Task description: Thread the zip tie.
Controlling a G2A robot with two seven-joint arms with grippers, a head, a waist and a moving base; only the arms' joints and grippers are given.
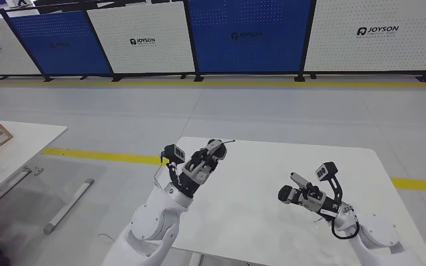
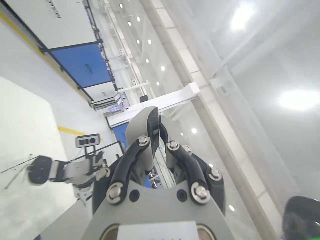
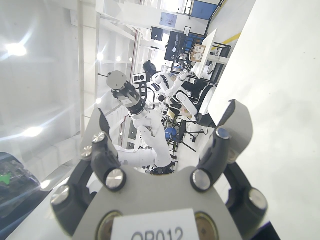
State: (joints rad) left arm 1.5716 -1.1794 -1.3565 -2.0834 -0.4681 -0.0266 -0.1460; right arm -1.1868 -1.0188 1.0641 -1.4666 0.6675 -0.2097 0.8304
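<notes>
My left gripper is raised above the white table's far left part, shut on a thin dark zip tie whose end sticks out past the fingertips. The left wrist view has the fingers pressed together. From the right wrist view, that gripper is held high with the tie's end poking from it. My right gripper hovers over the table's right part, open, with nothing between its fingers. Thin dark lines show beside it; I cannot tell what they are.
Blue and white partition panels stand behind a yellow floor line. Another white table sits off to the left. Bare tabletop lies between the two arms. A second robot stands far off in the room.
</notes>
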